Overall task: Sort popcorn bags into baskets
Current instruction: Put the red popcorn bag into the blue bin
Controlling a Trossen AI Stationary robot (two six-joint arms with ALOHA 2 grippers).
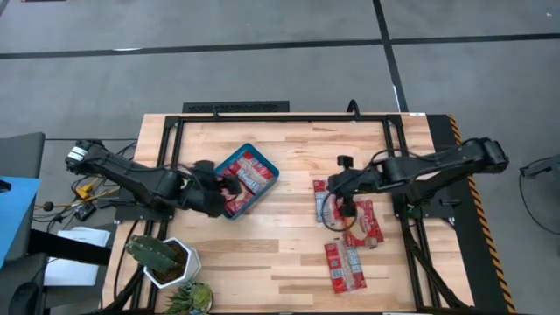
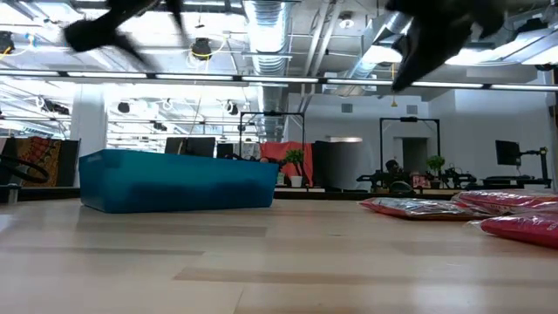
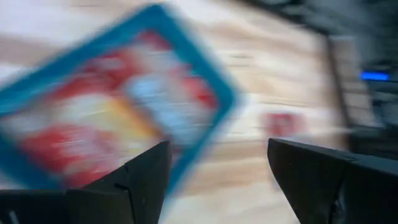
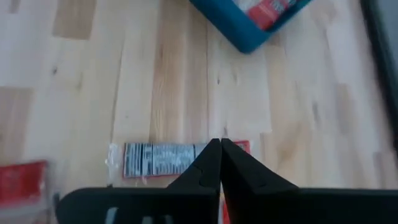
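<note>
The teal tray (image 1: 246,180) sits rotated on the wooden bench (image 1: 289,254), at about 10 o'clock from the bench centre. It already holds red popcorn bags (image 1: 252,173), seen in the high view and, blurred, in the left wrist view.

The left end effector (image 1: 229,188) is over the tray's near-left edge, at roughly 8 o'clock of the tray. In the left wrist view its two dark fingers (image 3: 146,177) stand wide apart with nothing between them, and the tray (image 3: 214,84) fills the left half of the area beyond.

The right end effector (image 1: 341,188) is at about 3 o'clock from the bench centre, over the loose bags. In the right wrist view its fingers (image 4: 208,165) are pressed together tip to tip, with no bag between them. A bag lying print side up (image 4: 158,160) sits on the bench just beyond the tips, and the tray's corner (image 4: 239,28) shows well apart from it.

The remaining loose bags (image 1: 359,229) lie in a group at 4 o'clock from the bench centre, some overlapping; the nearest pair (image 1: 346,266) lies closest to the front edge. In the low view they lie flat on the bench at the far right (image 2: 488,209).

A white pot with a cactus (image 1: 162,258) stands at the bench's 8 o'clock corner.
</note>
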